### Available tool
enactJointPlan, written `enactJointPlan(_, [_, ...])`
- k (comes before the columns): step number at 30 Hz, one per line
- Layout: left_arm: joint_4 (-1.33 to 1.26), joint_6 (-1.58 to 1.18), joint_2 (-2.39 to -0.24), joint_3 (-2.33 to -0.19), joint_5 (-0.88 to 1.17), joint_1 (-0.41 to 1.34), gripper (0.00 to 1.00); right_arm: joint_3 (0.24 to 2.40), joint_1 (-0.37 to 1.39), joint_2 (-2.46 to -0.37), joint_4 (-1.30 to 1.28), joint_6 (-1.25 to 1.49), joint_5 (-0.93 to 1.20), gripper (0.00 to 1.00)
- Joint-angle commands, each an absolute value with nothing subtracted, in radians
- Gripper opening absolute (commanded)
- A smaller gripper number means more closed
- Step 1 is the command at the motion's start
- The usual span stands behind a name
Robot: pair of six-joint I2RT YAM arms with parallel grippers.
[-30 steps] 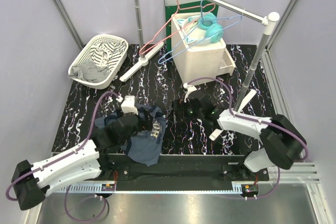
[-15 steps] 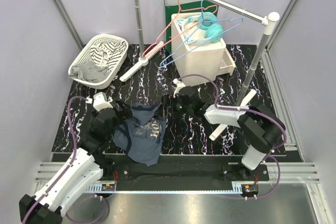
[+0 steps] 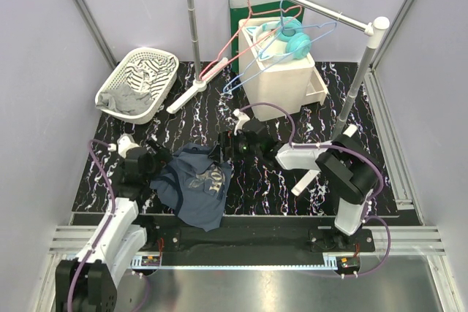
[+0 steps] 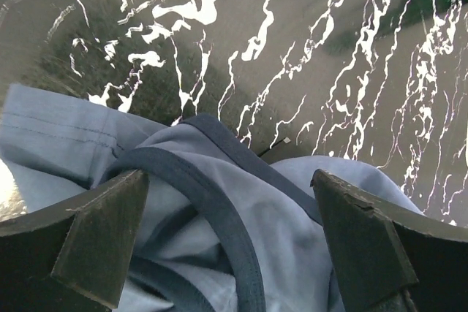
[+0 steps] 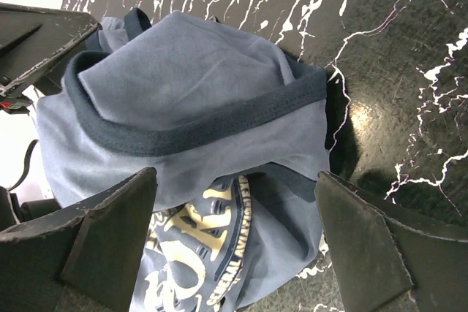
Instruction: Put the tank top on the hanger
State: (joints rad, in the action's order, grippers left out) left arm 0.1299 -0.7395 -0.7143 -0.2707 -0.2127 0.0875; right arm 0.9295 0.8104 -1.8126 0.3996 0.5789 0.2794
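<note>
Tank top [image 3: 196, 184]: you see it crumpled, print side up, on the black marbled worktop [image 3: 278, 180], at about 7 o'clock from the worktop's centre and close to the near edge. Its lower part overhangs that edge.

Hanger [image 3: 241, 77]: the light-blue one hangs by its hook from the slanted rail [image 3: 329, 11] at 12 o'clock, well apart from the garment and beside a pink-red hanger [image 3: 219, 56].

Left tool [image 3: 159, 157]: it sits at 9 o'clock of the garment, jaws spread wide and gripping nothing. In your left wrist view the tool [image 4: 234, 242] has a dark-bound edge of the tank top [image 4: 292, 224] running between its fingers; you cannot tell whether the pads touch the cloth.

Right tool [image 3: 227, 145]: it sits at 1 o'clock of the garment, jaws likewise spread wide and gripping nothing. In your right wrist view the tool [image 5: 238, 231] looks onto the tank top [image 5: 197, 107], with a folded, dark-bound edge uppermost and the yellow print nearer the fingers.

Background: a white basket [image 3: 170, 56] at 10 o'clock holds a grey cloth [image 3: 121, 100] and a striped cloth [image 3: 146, 71]. A white cabinet [image 3: 281, 82] stands at 12 o'clock.
</note>
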Motion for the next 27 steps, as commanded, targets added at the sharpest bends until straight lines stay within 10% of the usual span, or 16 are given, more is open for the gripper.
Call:
enactJointPlan(1, [-0.018, -0.761, -0.761, -0.253, -0.121, 0.045, 0.99, 0.982, 0.824, -1.845, 0.449, 0.586, 0.285, 0.96])
enactJointPlan(10, [-0.123, -0.752, -0.839, -0.213, -0.109, 0.002, 0.91, 1.014, 0.822, -1.914, 0.472, 0.621, 0.322, 0.76])
enactJointPlan(21, [-0.319, -0.735, -0.98, -0.227, -0.041, -0.029, 0.0, 1.042, 0.821, -1.901, 0.399, 0.621, 0.312, 0.0])
enactJointPlan(27, [-0.315, -0.729, -0.971, -0.392, -0.006, -0.029, 0.0, 1.034, 0.816, -1.737, 0.215, 0.54, 0.154, 0.0])
